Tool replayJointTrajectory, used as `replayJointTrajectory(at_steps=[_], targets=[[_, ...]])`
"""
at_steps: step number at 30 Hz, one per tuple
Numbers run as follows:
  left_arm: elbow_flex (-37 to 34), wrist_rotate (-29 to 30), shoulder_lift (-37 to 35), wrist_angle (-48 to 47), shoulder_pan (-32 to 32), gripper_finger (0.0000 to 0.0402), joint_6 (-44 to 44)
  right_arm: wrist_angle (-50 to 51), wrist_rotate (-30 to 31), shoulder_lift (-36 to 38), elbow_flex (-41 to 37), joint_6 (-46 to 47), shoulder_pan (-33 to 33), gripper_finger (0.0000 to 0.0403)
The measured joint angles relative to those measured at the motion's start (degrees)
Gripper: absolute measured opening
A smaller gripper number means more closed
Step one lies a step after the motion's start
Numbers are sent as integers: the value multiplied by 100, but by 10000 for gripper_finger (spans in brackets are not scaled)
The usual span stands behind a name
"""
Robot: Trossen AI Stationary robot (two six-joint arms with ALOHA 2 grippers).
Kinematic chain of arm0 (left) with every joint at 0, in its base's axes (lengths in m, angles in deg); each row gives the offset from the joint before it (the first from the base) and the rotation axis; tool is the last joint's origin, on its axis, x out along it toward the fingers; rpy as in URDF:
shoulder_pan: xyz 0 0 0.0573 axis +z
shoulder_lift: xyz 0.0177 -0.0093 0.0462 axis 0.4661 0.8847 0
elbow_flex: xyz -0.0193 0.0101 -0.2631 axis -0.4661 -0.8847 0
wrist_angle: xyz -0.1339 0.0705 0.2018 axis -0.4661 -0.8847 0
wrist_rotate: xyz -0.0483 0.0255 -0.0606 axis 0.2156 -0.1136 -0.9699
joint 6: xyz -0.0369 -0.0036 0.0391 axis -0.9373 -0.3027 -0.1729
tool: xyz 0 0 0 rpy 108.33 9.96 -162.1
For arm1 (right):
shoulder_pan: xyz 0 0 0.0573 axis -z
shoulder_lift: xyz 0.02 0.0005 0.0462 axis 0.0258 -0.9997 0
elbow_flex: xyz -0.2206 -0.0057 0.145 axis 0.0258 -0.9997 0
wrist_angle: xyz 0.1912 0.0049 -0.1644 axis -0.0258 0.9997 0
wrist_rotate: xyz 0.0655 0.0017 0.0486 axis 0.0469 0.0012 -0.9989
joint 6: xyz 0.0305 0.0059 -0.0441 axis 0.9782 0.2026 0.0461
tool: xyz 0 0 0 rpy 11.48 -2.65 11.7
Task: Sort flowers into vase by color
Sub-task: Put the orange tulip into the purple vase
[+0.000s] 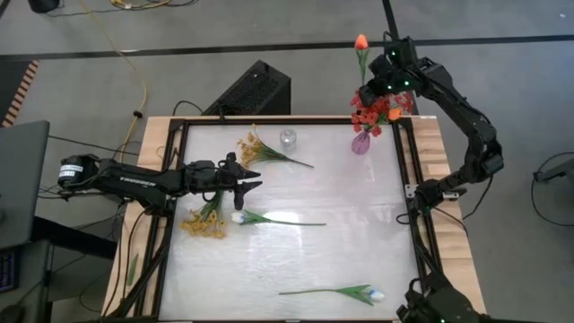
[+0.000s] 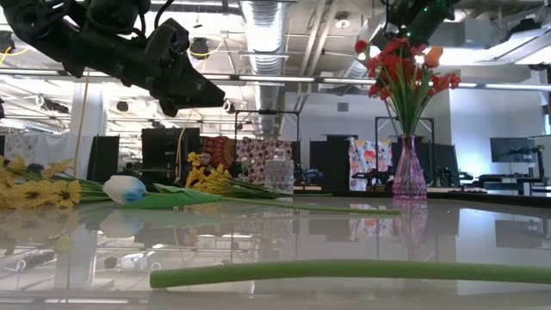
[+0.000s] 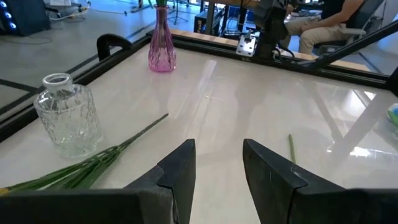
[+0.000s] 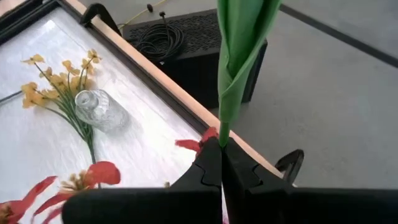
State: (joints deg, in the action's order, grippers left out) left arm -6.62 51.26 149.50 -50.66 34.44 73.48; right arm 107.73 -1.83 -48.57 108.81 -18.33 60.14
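My right gripper (image 4: 222, 163) is shut on an orange tulip (image 1: 360, 42) at the table's far right, just above the pink vase (image 1: 360, 142). That vase holds red clusters (image 2: 398, 58) and an orange bud (image 2: 433, 57). A clear glass vase (image 1: 288, 139) stands at the far middle. Beside it lies a yellow spray (image 1: 256, 148), with another (image 1: 204, 222) at the left. One white tulip (image 1: 242, 217) lies mid-table and another (image 1: 369, 293) near the front edge. My left gripper (image 3: 217, 163) hovers open over the table's left part, between the two yellow sprays. My right gripper pinches the orange tulip's green stem (image 4: 222, 134) between its two fingertips, just where a leaf (image 4: 239, 50) wraps the stem. The fingers slant down from the right. The tulip is lifted clear, and its bud (image 1: 360, 42) points past the table's far edge. The gripper hides the stem's lower part.
A black frame (image 1: 405, 179) with wooden rails runs round the white tabletop. A black box (image 1: 254, 90) sits on the floor past the far edge. A person (image 3: 323, 22) sits beyond the table's right side. A green stem (image 2: 344, 271) lies close before the low camera.
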Motion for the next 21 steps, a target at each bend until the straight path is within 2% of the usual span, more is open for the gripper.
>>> replayJointTrajectory(at_steps=[9,21], targets=[[0,18,0,-1,2,122,110,1,1,150,1,-169,-14,20],[0,44,0,57,2,122,110,615,22,98,380,-169,-93,20]])
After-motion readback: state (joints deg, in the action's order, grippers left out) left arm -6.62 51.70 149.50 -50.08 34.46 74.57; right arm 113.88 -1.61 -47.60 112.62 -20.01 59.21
